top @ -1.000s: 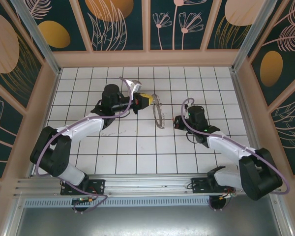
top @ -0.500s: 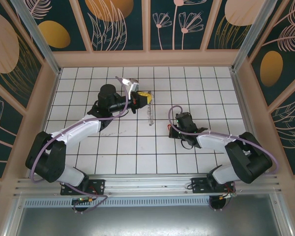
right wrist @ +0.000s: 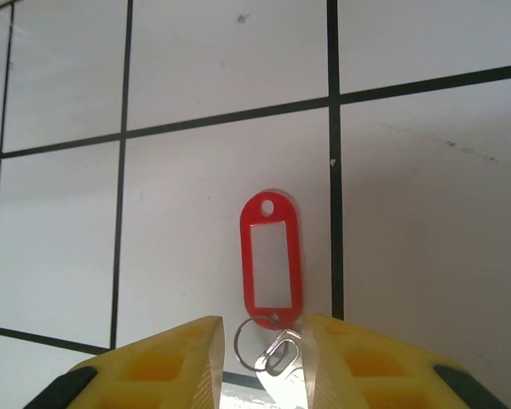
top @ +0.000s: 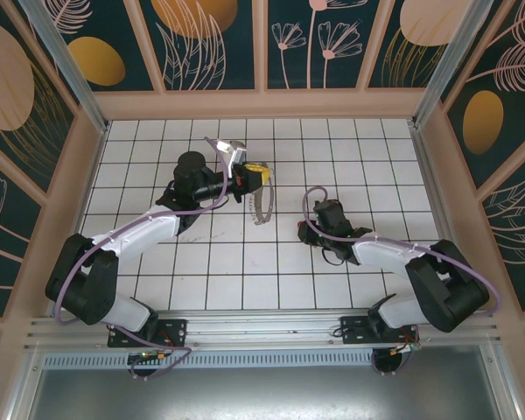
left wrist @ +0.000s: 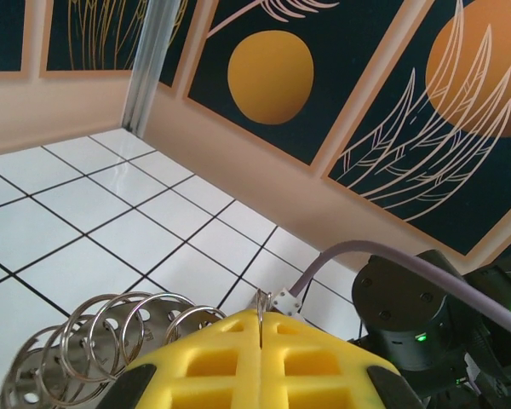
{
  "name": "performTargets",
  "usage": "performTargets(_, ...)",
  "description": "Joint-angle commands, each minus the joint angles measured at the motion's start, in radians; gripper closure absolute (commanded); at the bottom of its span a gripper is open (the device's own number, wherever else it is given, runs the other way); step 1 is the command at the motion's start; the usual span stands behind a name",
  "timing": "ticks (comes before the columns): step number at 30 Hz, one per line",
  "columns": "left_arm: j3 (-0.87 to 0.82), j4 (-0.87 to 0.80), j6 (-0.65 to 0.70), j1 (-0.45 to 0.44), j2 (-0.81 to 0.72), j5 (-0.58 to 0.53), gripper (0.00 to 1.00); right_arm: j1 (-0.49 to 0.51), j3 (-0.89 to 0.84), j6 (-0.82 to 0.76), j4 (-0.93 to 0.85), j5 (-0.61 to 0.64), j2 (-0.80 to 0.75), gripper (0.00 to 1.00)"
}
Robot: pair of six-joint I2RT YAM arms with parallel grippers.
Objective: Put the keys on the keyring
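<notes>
**A:** What is different from one second ago?

**B:** In the top view, the right arm has reached down and a little to the left. The right gripper (top: 309, 229) was close beside the keyring (top: 261, 204). Now it is low on the table and apart from it. The left arm has hardly moved.

**A:** And the fingers?

**B:** The left gripper (left wrist: 261, 331) has its yellow pads (left wrist: 213, 362) pressed together on the wire of the keyring and holds it up above the table. The right fingers (right wrist: 175, 362) stand narrowly apart, one on each side of the small end of the key (right wrist: 272, 307). I do not see them pressing it.

**A:** So where is the key?

**B:** It lies flat on a white tile, with its red tag pointing away from the gripper. I think it is not on the keyring yet and must first be picked up. Whether the fingers are taking it or have let it go, I cannot tell.

**A:** And the room?

**B:** The table (top: 245, 271) has glossy white squares with black lines and a few small marks. The walls (top: 210, 35) are dark panels with orange discs and pale leaves, in beige frames.
</notes>
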Motion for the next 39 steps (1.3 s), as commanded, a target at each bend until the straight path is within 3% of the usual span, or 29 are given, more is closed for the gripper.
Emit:
performTargets(1,-0.007,0.074,-0.015,-0.008,-0.025,0.016,1.00,0.007,0.033,0.035,-0.073,0.026,-0.045,0.70)
performTargets(22,-0.041,0.019,0.049,-0.007,-0.101,-0.029,1.00,0.161,0.168,-0.081,-0.250,0.253,0.093,0.67)
performTargets(39,-0.051,0.026,0.050,-0.008,-0.104,-0.035,1.00,0.182,0.204,-0.104,-0.250,0.293,0.180,0.74)
